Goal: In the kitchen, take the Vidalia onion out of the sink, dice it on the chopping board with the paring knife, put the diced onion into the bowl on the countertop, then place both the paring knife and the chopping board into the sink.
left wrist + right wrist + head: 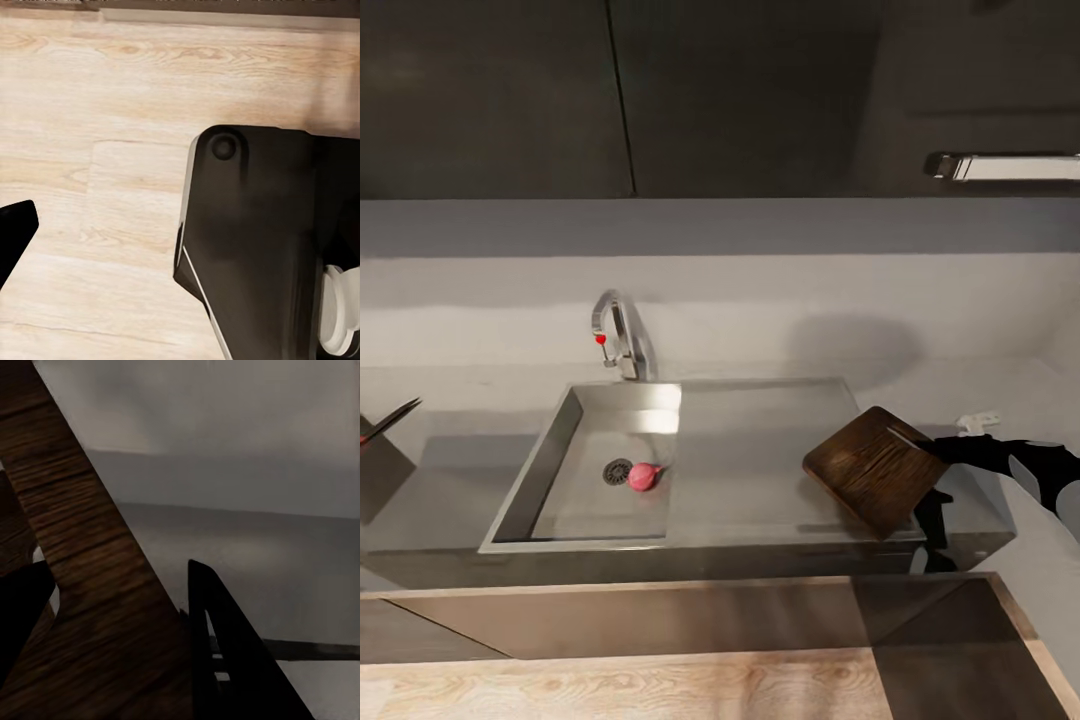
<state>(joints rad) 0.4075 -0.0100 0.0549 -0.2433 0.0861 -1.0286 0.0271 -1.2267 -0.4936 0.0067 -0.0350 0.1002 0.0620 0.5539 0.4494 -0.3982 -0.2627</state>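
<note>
A: What lies at the far left of the head view?

B: A thin dark blade (390, 420) cut by the frame edge, slanting up toward the back wall with a trace of red at its base; too little shows to name it surely; beneath it sits a dark shape I cannot make out

A: And the sink (585, 545)?

B: The Vidalia onion (643, 477) lies in the basin just beside the round drain (617, 471), its pointed tip toward the drainboard (750, 470); behind stands the faucet (616, 340) with its red dot

A: Where is the chopping board (872, 467)?

B: Over the right end of the drainboard, tilted, a corner aimed at the onion and its long axis running diagonally back toward the right gripper (940, 450); the onion is well apart from that gripper

A: Is the gripper clenched?

B: Yes, on the board's edge; in the right wrist view the board (90, 607) passes between the dark fingers (225, 660)

A: The left gripper?

B: One dark fingertip (13, 236) over wooden floor (112, 112), beside the robot's black base (255, 240); whether it is spread or closed, I cannot tell
</note>
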